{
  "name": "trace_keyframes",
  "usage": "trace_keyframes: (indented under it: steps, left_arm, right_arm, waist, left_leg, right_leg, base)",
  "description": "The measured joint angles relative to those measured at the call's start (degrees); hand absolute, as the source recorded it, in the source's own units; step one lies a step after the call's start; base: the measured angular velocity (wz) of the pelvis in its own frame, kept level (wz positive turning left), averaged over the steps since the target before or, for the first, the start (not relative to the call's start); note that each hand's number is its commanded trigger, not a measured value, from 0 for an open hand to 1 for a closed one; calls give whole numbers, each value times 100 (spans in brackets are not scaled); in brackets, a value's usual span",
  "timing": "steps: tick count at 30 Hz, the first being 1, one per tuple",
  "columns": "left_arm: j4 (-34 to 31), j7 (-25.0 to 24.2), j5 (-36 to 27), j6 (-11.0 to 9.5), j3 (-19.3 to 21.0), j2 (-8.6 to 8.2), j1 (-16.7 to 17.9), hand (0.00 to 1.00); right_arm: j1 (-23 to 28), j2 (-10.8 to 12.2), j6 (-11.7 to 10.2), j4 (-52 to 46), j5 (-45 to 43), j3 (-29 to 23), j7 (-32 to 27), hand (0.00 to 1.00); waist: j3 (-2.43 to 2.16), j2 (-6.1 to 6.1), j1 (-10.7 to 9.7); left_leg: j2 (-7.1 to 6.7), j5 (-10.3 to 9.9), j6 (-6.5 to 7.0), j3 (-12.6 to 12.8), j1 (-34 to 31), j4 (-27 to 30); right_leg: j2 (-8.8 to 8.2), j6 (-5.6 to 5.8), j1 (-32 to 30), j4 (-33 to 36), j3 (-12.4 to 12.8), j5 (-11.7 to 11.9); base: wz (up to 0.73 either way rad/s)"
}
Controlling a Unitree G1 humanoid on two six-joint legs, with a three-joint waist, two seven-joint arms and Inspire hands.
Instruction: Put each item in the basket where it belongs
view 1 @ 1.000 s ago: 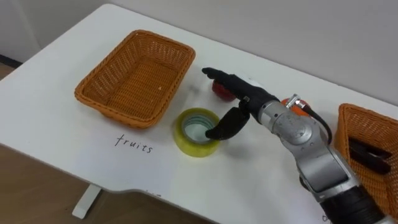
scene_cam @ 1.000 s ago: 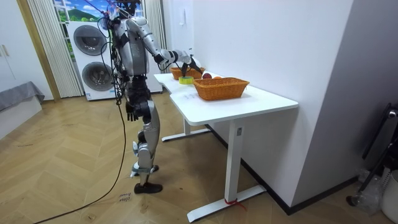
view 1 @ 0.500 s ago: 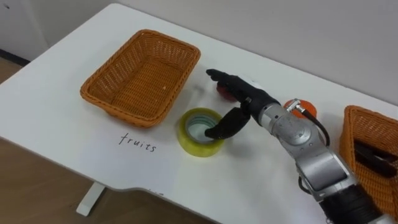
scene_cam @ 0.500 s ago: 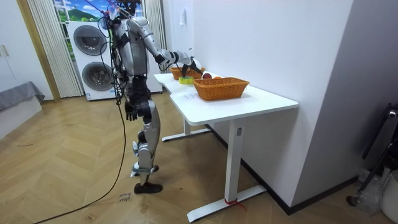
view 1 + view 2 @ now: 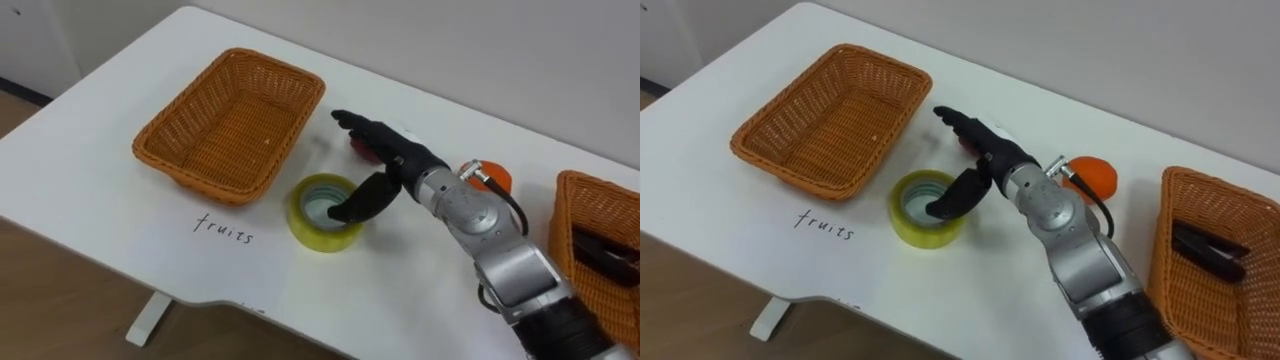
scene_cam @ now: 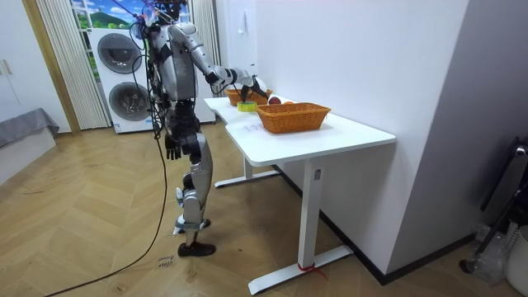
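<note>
A yellow tape roll [image 5: 322, 224] lies flat on the white table [image 5: 120, 210], just in front of the empty wicker basket [image 5: 232, 122] labelled "fruits". My right hand [image 5: 388, 150] hovers over the roll with its fingers stretched out straight. Its thumb [image 5: 360, 200] points down into the roll's hole. A red fruit [image 5: 354, 146] lies partly hidden under the fingers. An orange fruit [image 5: 492, 179] sits behind my right forearm. The second wicker basket [image 5: 570, 215] at the right holds a dark office item [image 5: 600, 256]. In the room view my left hand [image 6: 172, 148] hangs by my hip.
I stand at the table's long side, with washing machines [image 6: 124, 78] behind me in the room view. The table's front edge [image 5: 150, 290] runs close below the tape roll. A wall lies just past the table's far edge.
The whole picture has shifted slightly, so the camera moved. My right hand stays over the tape roll with the thumb in its hole.
</note>
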Motion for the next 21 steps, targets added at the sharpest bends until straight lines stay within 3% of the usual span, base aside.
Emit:
trace_keyframes:
  steps: [9, 14, 16, 21]
  left_arm:
    - [-51, 2, -3, 53, -12, 1, 21, 0]
    - [-51, 3, 10, 66, -2, -5, -26, 0]
    - [-48, 2, 8, 84, 9, -6, -29, 0]
    - [-29, -2, 7, 133, 9, -20, -34, 0]
  right_arm:
    - [-212, 18, 19, 173, -323, 275, 34, 0]
    - [-328, 41, 41, 170, -1119, 565, 180, 0]
    - [-339, 120, 156, 168, -1366, 595, 280, 0]
    - [-428, 168, 288, 168, -1556, 651, 443, 0]
  waist:
    - [-10, 6, 79]
    - [-52, -54, 126]
    - [-85, -102, 136]
    - [-64, -144, 137]
  left_leg:
    - [-1, 1, 0, -5, 1, 3]
    - [-2, 8, -5, 1, -44, 18]
    - [-9, 8, -4, 0, -55, 17]
    - [-7, 11, -7, -4, -51, 16]
  right_leg:
    - [6, 0, -5, -6, 14, 0]
    - [7, 0, -51, -21, 51, 0]
    - [5, 0, -32, -85, 53, 0]
    - [8, 0, -24, -85, 65, 0]
  base:
    - [0]
    - [0]
    - [0]
    - [0]
